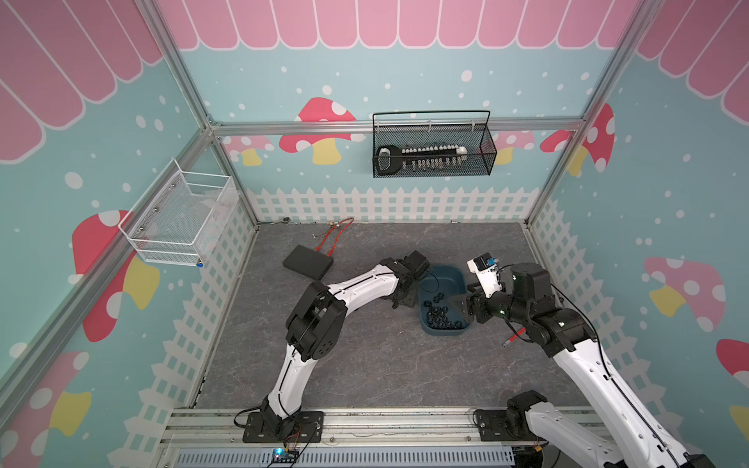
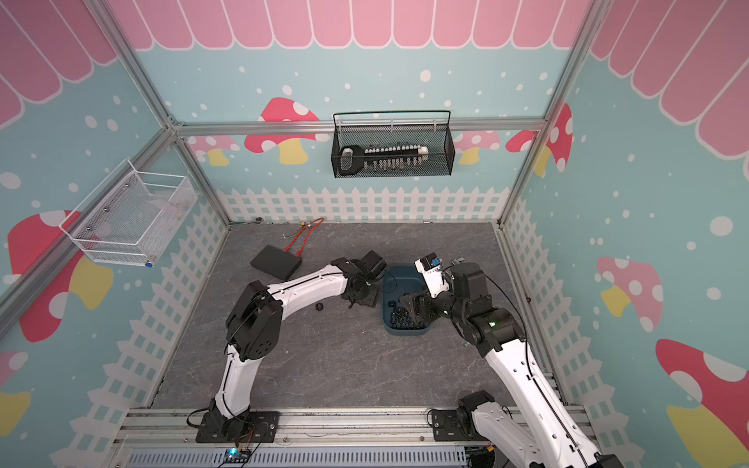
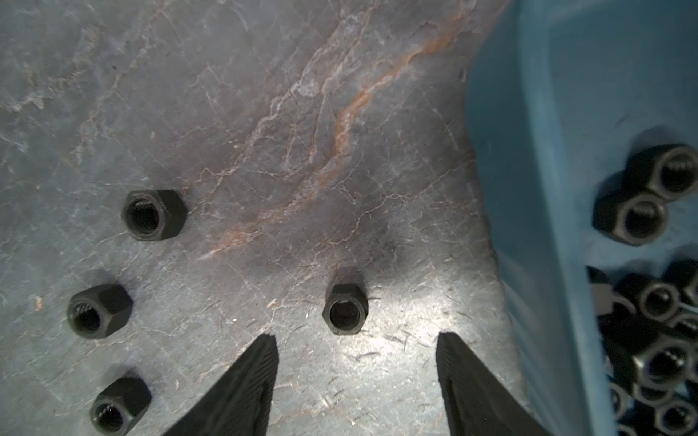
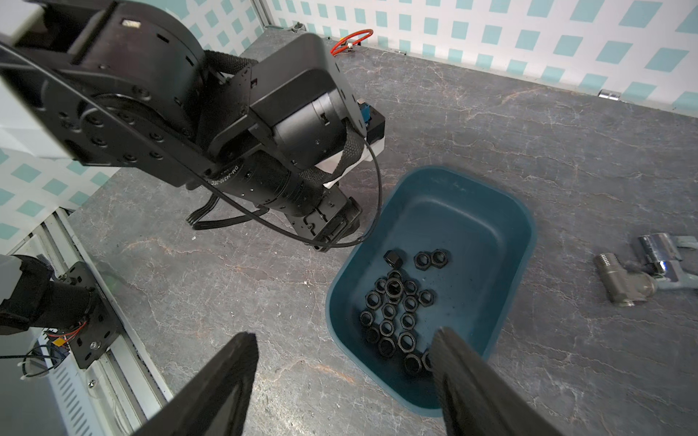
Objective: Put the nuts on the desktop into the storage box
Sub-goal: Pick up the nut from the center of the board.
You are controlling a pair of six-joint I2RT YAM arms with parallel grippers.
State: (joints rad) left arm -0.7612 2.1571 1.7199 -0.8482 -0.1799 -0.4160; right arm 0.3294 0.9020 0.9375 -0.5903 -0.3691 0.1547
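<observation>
Several black nuts lie on the grey marble desktop in the left wrist view. One nut sits just ahead of my left gripper, whose fingers stand open on either side with nothing between them. Others lie further off. The teal storage box is close beside them. It holds many nuts. My right gripper hangs open and empty over the box's near corner. In both top views the box lies between my two grippers.
A flat black box and a red cable lie at the back left. Silver metal fittings rest on the desktop beyond the storage box. A red-handled tool lies under my right arm. Wire baskets hang on the walls.
</observation>
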